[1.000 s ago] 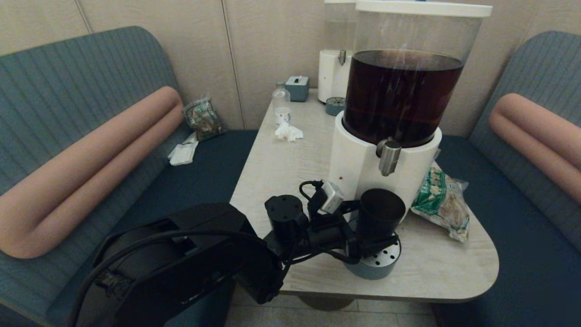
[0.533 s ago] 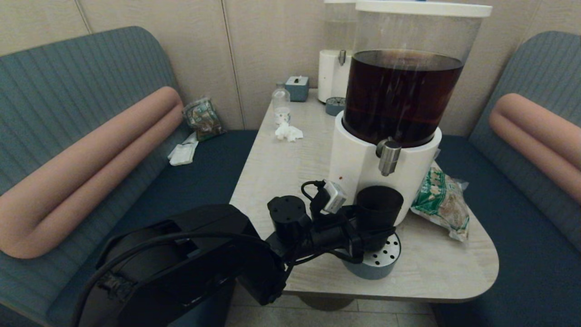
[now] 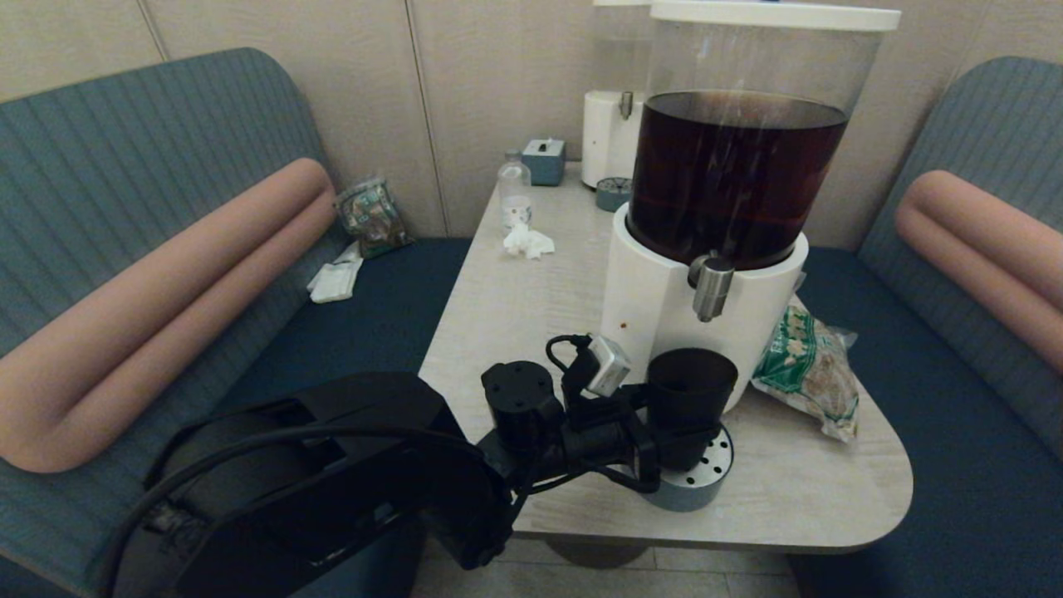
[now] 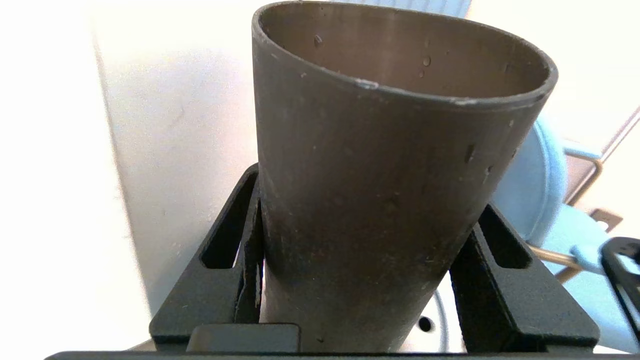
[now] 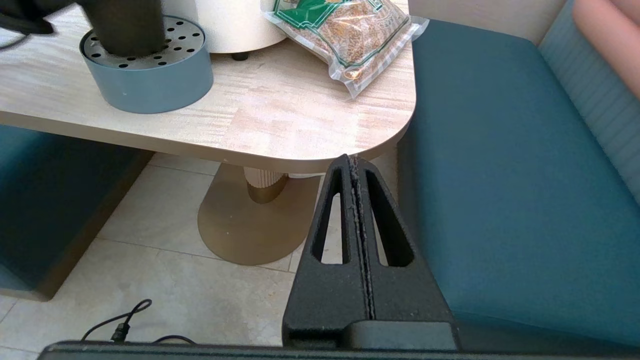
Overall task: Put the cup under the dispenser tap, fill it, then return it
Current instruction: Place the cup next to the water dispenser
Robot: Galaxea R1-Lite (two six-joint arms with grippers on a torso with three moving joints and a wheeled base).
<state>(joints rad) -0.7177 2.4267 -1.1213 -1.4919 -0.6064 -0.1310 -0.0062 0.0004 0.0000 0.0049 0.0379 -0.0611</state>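
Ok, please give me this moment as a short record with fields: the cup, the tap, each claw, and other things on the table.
cup: small dark translucent plastic tumbler, upright on the round blue-grey perforated drip tray
tap: short brushed-steel spout, above the cup, nothing pouring
left claw: shut on the cup's lower part
right claw: shut, empty, parked below the table edge
also on the pale wooden table: green-and-clear snack bag

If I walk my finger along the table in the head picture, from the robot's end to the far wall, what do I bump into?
Left gripper holding the cup on the drip tray → big dispenser with brown drink → crumpled tissue → small clear bottle → grey-blue box, nearest the wall.
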